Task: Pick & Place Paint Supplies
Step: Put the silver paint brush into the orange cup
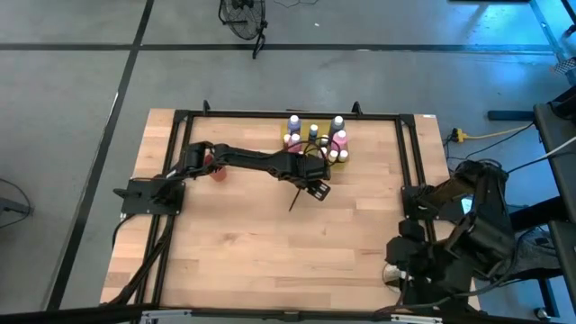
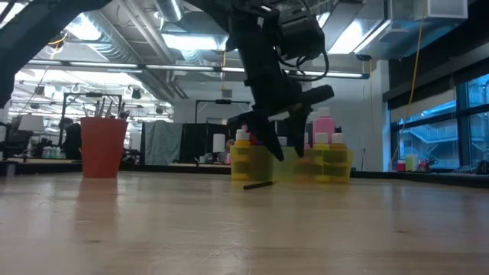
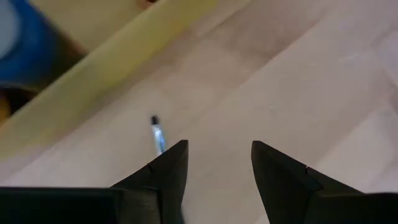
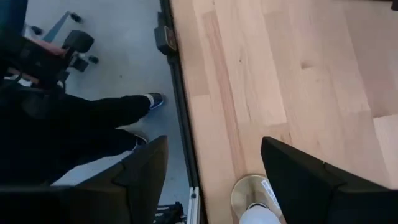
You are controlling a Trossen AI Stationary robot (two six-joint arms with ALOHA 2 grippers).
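A thin dark paintbrush [image 1: 296,201] lies flat on the wooden table, just in front of a yellow tray [image 1: 317,129] that holds several white-capped paint bottles [image 1: 338,138]. My left gripper [image 3: 217,146] hangs open a little above the brush, pointing steeply down. In the left wrist view the brush's tip [image 3: 157,132] shows beside one finger, and the rest runs under that finger. The low view shows the fingers [image 2: 276,153] clear of the brush [image 2: 258,184]. My right gripper [image 4: 214,143] stands open and high over the table's right near corner, holding nothing.
A red cup [image 1: 216,167] stands at the left by the left arm's base. A clear round bottle [image 4: 252,198] with a white cap sits near the right near corner. A person's dark-trousered legs and shoe [image 4: 148,99] are on the floor beside the table edge.
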